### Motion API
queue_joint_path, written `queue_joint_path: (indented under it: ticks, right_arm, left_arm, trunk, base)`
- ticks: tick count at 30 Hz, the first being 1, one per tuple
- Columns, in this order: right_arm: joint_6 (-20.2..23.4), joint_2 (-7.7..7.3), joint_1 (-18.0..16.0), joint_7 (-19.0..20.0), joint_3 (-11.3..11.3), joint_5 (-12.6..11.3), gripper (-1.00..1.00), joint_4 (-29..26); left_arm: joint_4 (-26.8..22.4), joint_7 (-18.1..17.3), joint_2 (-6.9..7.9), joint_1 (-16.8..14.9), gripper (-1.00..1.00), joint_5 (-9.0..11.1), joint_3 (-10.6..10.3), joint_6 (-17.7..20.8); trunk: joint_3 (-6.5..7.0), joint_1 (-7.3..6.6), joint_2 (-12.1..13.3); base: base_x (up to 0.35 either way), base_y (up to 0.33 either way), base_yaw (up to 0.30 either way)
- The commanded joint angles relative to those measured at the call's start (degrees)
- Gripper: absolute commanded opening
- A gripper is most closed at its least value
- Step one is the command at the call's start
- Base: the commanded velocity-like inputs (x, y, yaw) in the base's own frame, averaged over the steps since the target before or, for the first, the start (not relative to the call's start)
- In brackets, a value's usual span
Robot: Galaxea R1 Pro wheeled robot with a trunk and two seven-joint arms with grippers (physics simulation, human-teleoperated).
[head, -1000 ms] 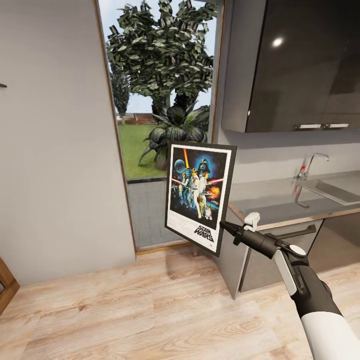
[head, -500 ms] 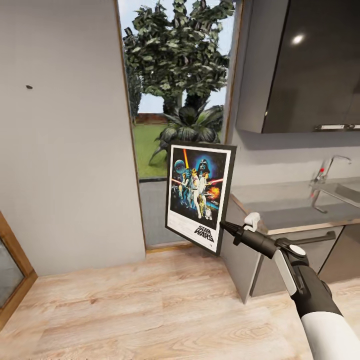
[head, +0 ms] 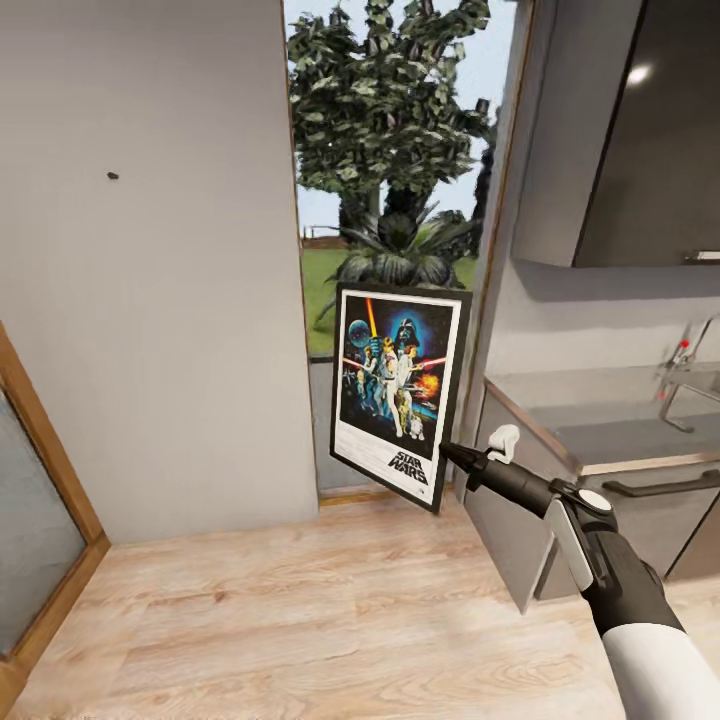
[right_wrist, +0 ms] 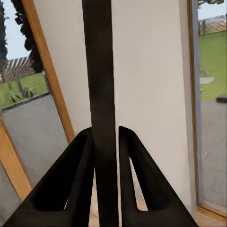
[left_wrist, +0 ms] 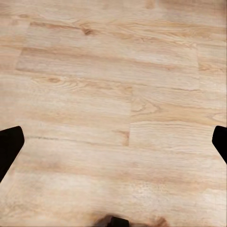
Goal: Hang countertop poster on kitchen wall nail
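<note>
The right tool (head: 447, 457) is clamped on the poster (head: 400, 392), gripping it at its lower right corner and holding it upright in the air, well above the wooden floor (head: 300, 610) and in front of the tall window (head: 400, 200). The poster's face is turned toward the head camera, its "STAR WARS" title at the bottom. In the right wrist view the poster (right_wrist: 101, 94) appears edge-on as a dark strip pinched between the two black fingers (right_wrist: 75, 179), which press against it on both sides.

The wall nail (head: 113, 176) is a small dark speck on the pale grey wall (head: 150, 300), up and to the left of the poster and well apart from it. The worktop (head: 620, 420) lies to the right, with a chrome tap (head: 685, 375) on it, under a dark wall cabinet (head: 650, 130).

The left tool (left_wrist: 113, 151) hangs over bare floorboards (left_wrist: 113, 94), its dark fingertips (left_wrist: 9, 149) spread wide with nothing between them.
</note>
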Motion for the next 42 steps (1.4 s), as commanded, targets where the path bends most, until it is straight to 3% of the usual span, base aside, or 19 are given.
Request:
queue_joint_path:
  ticks: [1,15,35,42]
  right_arm:
    - [0.7,0.00,0.0,0.3,0.0,-0.5,-1.00,0.0]
    - [0.8,0.00,0.0,0.3,-0.1,-0.6,-1.00,0.0]
    - [0.7,-0.03,0.0,0.4,-0.1,-0.8,-1.00,0.0]
    - [0.8,-0.02,0.0,0.4,-0.1,-0.8,-1.00,0.0]
  left_arm:
    - [0.0,-0.4,-0.02,0.0,1.00,0.0,0.2,-0.1]
    - [0.0,-0.4,-0.02,0.0,1.00,0.0,0.2,-0.1]
    - [0.0,-0.4,-0.02,0.0,1.00,0.0,0.2,-0.2]
    - [0.0,-0.4,-0.02,0.0,1.00,0.0,0.2,-0.2]
  trunk:
    - [-0.10,0.04,-0.1]
    - [-0.10,0.04,-0.1]
    - [-0.10,0.04,-0.1]
    - [-0.10,0.04,-0.1]
  base:
    - [0.000,0.294,0.237]
    - [0.062,0.294,0.263]
    - [0.140,0.306,0.014]
    - [0.009,0.068,0.137]
